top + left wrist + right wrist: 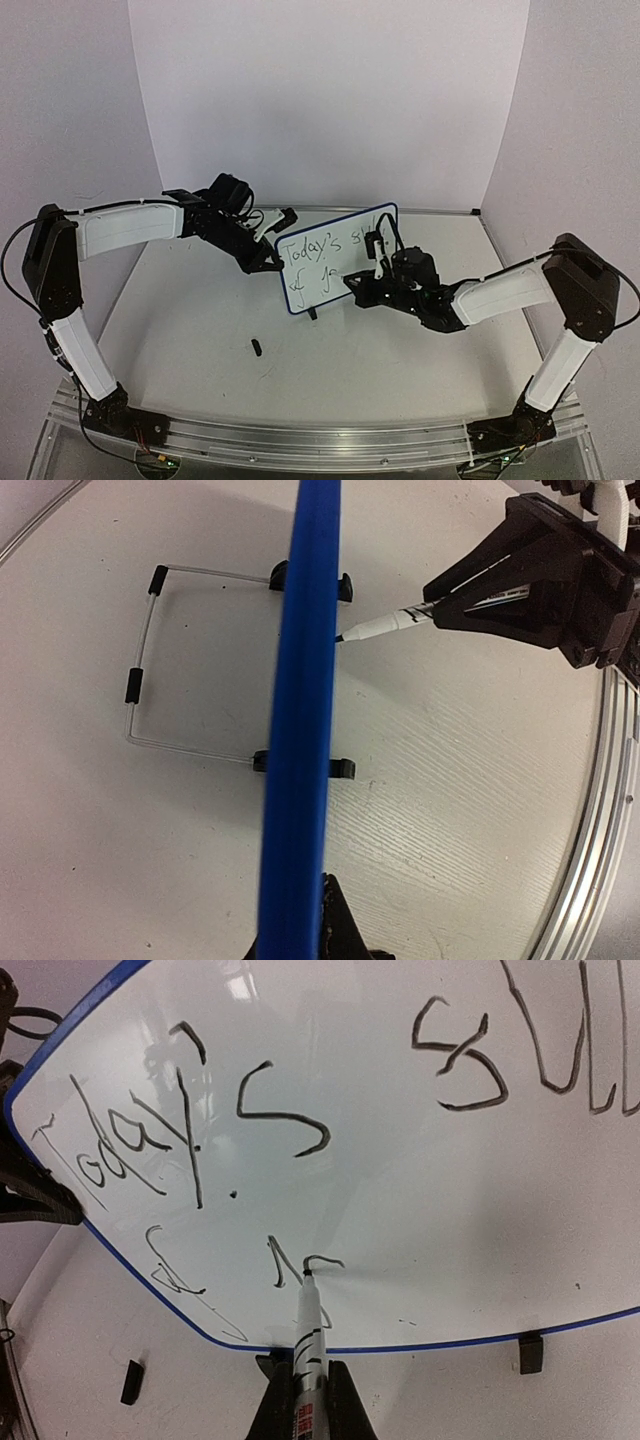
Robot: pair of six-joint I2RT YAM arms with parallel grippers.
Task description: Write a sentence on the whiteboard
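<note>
The whiteboard (355,258) stands upright mid-table, white with a blue rim (300,730) that the left wrist view sees edge-on. My left gripper (277,247) is shut on its left edge, one fingertip (345,925) showing beside the rim. My right gripper (308,1415) is shut on a white marker (310,1335), also seen from the side (385,625). The marker's tip touches the lower part of the board (420,1190) at the end of a fresh stroke. The sentence (160,1140) reads "Today's" plus more letters on top; a second line begins below.
A small black marker cap (257,347) lies on the table in front of the board, also seen low at the left (130,1381). The thin wire stand (140,685) and black clip feet (531,1352) prop the board. A metal rail (320,440) runs along the near edge.
</note>
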